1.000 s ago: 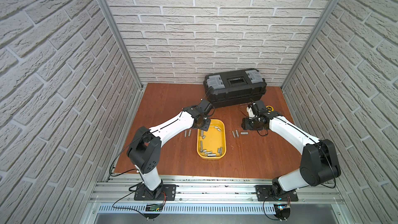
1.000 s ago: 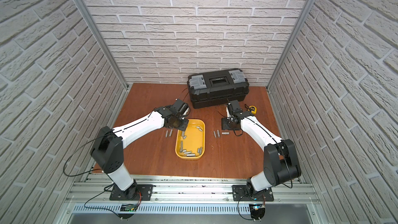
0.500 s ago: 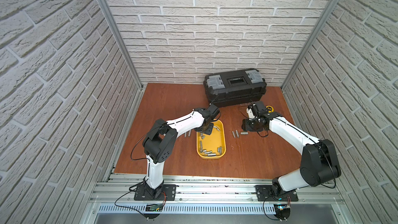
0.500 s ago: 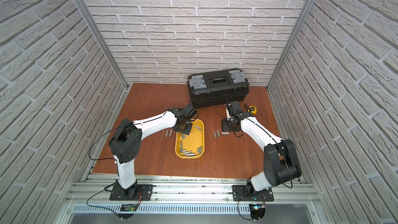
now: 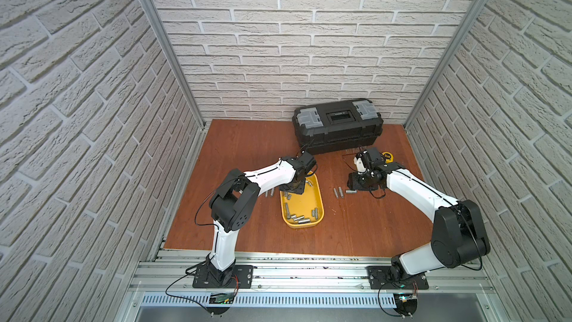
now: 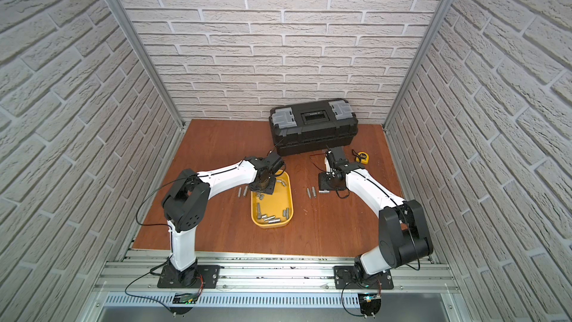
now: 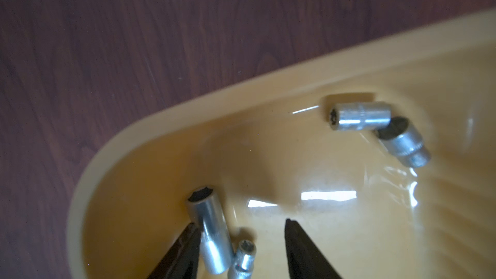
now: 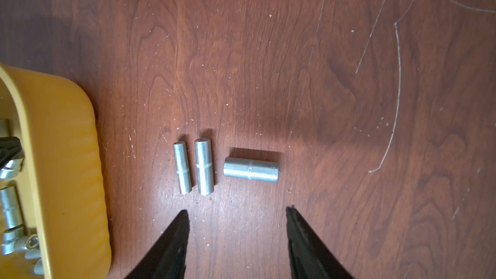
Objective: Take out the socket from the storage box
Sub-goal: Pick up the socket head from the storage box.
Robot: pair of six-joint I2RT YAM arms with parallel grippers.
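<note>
— Left gripper (image 7: 240, 223) has advanced into the storage box's (image 7: 188, 108) far corner. Its jaws are apart, with two sockets (image 7: 212, 232) lying between them.
— Right side?
— Right gripper (image 8: 236, 210) is unmoved, jaws apart, near three sockets (image 8: 251, 169) on the table (image 8: 349, 103).

Top views overlook all; close wrist views share storage box (image 7: 241, 87).

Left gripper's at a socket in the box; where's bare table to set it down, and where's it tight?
Free: the strip between the storage box and the front rail; the far-left corner beside the toolbox. Crowded: both flanks of the box's far end, two sockets left, three sockets right.
</note>
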